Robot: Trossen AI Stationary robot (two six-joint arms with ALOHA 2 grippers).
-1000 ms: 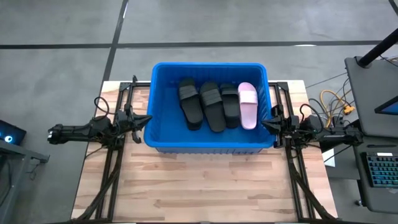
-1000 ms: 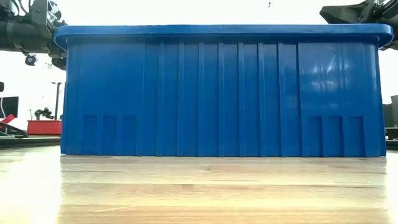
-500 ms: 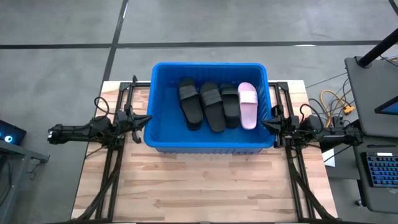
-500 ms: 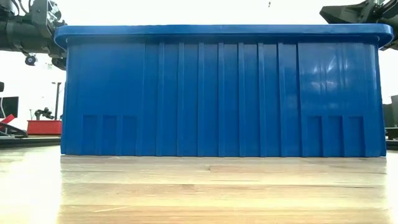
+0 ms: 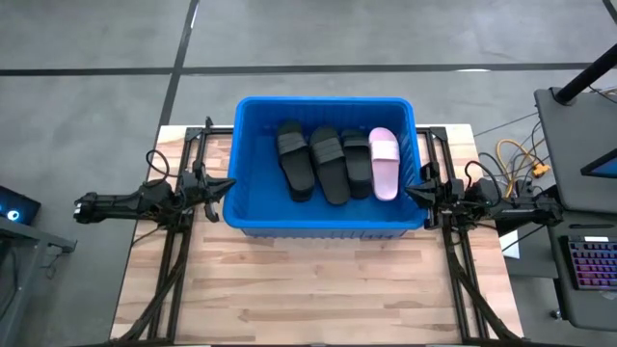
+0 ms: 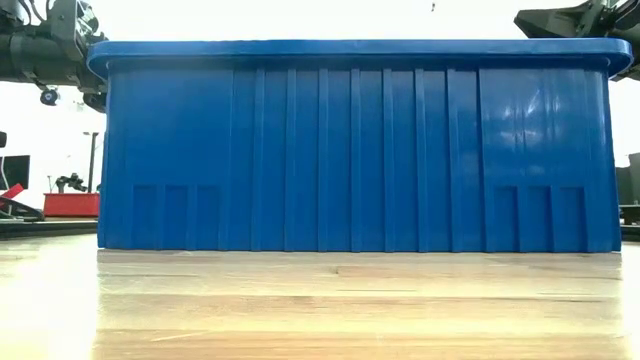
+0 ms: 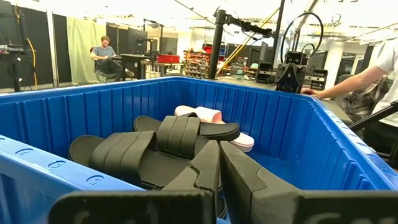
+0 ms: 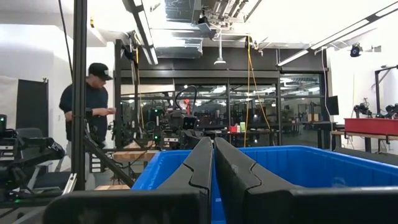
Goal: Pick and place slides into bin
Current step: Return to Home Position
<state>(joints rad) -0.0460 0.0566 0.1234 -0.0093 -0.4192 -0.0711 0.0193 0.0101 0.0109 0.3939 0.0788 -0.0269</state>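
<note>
The blue bin [image 5: 323, 227] stands on the wooden counter [image 5: 318, 289], in the upper centre of the high view. Inside it lie 3 black slides [image 5: 328, 166] side by side, with 1 pink slide [image 5: 385, 162] at their right, nearest the bin's right wall. The left claw [image 5: 228, 186] hangs with its tips over the bin's left wall at rim height, clenched on nothing. The right claw [image 5: 411, 190] hangs with its tips over the right wall, likewise clenched and empty.
</note>
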